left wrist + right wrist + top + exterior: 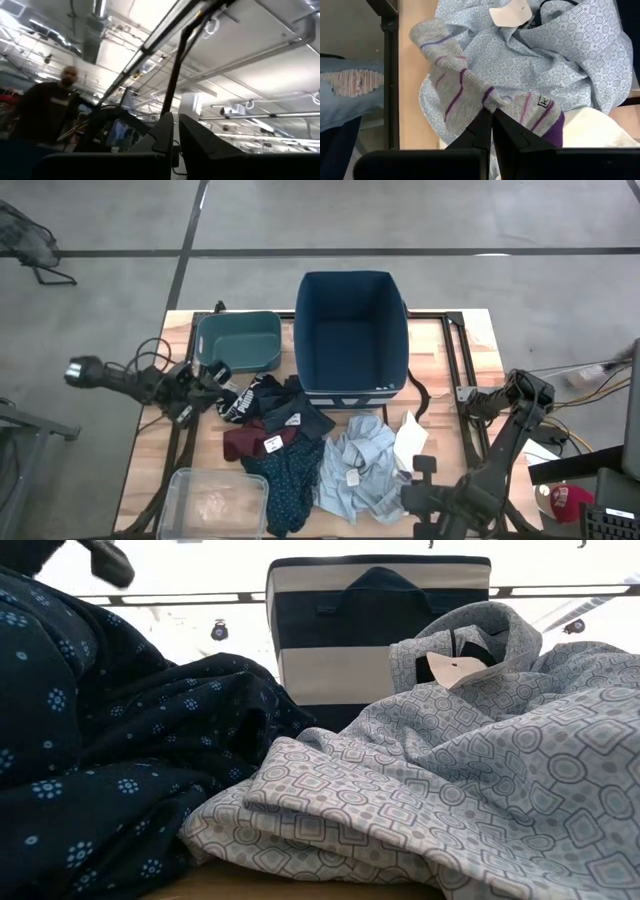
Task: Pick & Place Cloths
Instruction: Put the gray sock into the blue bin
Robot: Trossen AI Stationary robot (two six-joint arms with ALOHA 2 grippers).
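My right jaws (491, 125) at 5 o'clock on the surface (150, 450), pressed together, tips over a grey purple-striped sock (470, 85) lying on the pale blue shirt (360, 465); pinching it or not, cannot tell. My left jaws (215, 375) at 9 o'clock, nearly pressed together, just beside the black logo cloth (250, 402), nothing seen held. Cloths piled mid-surface: maroon (250, 442), navy patterned (285, 485) at 6, white (410, 435) at 4. Navy bin (350, 335) at 12, teal bin (238, 340) at 11, clear bin (215, 502) at 7.
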